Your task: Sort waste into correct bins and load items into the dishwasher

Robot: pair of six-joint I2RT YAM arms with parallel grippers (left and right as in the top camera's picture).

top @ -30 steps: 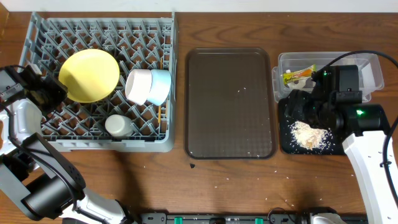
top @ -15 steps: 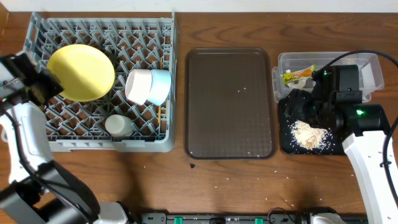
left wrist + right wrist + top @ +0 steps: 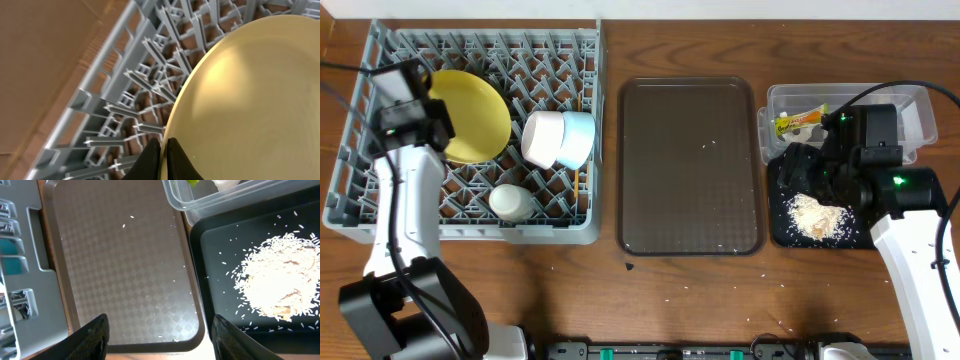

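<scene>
Left hand (image 3: 162,146) grips the rim of the one yellow plate (image 3: 250,100) in the dish rack (image 3: 480,45), beside one white bowl (image 3: 542,138), one light blue bowl (image 3: 579,140) and one cup (image 3: 509,202).

A brown serving tray (image 3: 690,165) lies flat on the dark wooden table (image 3: 720,300).

- A yellow plate (image 3: 480,115) tilts at upper left of the grey dish rack (image 3: 470,236)
- Mid-rack, white bowl (image 3: 542,138) touches light blue bowl (image 3: 578,140); white cup (image 3: 510,202), chopsticks (image 3: 578,188) below
- In clear box (image 3: 920,100), snack wrapper (image 3: 798,121); in black tray (image 3: 778,236), heaped rice scraps (image 3: 817,217)
</scene>
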